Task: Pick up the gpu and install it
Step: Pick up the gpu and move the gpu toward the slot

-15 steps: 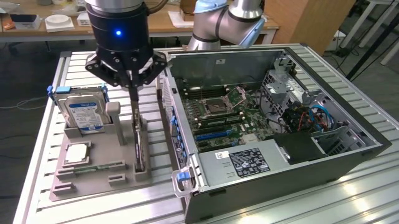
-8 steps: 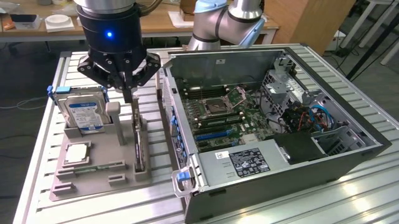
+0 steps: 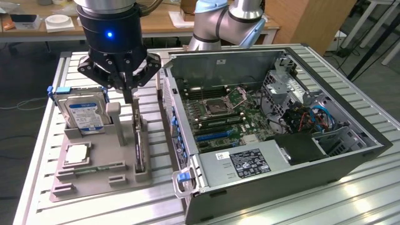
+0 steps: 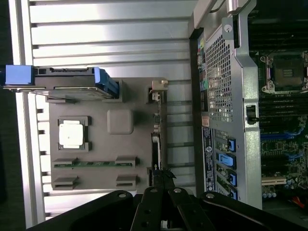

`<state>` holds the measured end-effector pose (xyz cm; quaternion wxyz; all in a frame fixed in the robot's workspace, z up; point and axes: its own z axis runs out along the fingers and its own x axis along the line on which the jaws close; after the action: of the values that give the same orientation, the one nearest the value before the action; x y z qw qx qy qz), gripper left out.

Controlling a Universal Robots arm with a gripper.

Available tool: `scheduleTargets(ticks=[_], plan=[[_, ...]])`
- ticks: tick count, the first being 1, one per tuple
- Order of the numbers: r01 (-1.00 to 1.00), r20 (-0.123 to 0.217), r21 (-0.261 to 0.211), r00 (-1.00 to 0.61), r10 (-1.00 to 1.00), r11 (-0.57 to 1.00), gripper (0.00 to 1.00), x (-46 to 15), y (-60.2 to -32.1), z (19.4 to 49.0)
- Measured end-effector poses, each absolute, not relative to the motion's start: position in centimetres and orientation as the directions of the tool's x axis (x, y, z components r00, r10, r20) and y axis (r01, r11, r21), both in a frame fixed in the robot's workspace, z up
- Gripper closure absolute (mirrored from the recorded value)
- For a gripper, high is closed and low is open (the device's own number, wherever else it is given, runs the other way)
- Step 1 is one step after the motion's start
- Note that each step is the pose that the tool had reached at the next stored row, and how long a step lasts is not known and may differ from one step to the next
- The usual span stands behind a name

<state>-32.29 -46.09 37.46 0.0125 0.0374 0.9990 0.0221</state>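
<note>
Beside the case (image 3: 293, 180), fingers (image 3: 129, 89) clench the gpu (image 3: 138, 145), standing on edge, lengthwise along it.

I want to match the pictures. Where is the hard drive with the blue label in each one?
Exterior view: the hard drive stands upright at the exterior view's left, behind the silver chip.
Wrist view: the hard drive shows edge-on, blue clips at its ends, beside that chip.
Shared landmark: the silver chip.
</note>
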Motion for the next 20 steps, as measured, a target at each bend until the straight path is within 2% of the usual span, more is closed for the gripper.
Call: scheduleTargets(ticks=[7,8,9,10,12,13,18,20], plan=[[0.074,-0.023,0.045,-0.997,0.075,0.996,0.89,-32.29,-46.09,37.46],[0.074,-0.023,0.045,-0.997,0.075,0.996,0.83,-32.29,-46.09,37.46],[0.074,-0.023,0.045,-0.997,0.075,0.996,0.83,-32.29,-46.09,37.46],[0.074,-0.023,0.045,-0.997,0.075,0.996,0.77,-32.29,-46.09,37.46],[0.074,-0.023,0.045,-0.997,0.075,0.996,0.77,-32.29,-46.09,37.46],[0.074,-0.023,0.045,-0.997,0.075,0.996,0.7,-32.29,-46.09,37.45],[0.074,-0.023,0.045,-0.997,0.075,0.996,0.69,-32.29,-46.09,37.46],[0.074,-0.023,0.045,-0.997,0.075,0.996,0.58,-32.29,-46.09,37.46]])
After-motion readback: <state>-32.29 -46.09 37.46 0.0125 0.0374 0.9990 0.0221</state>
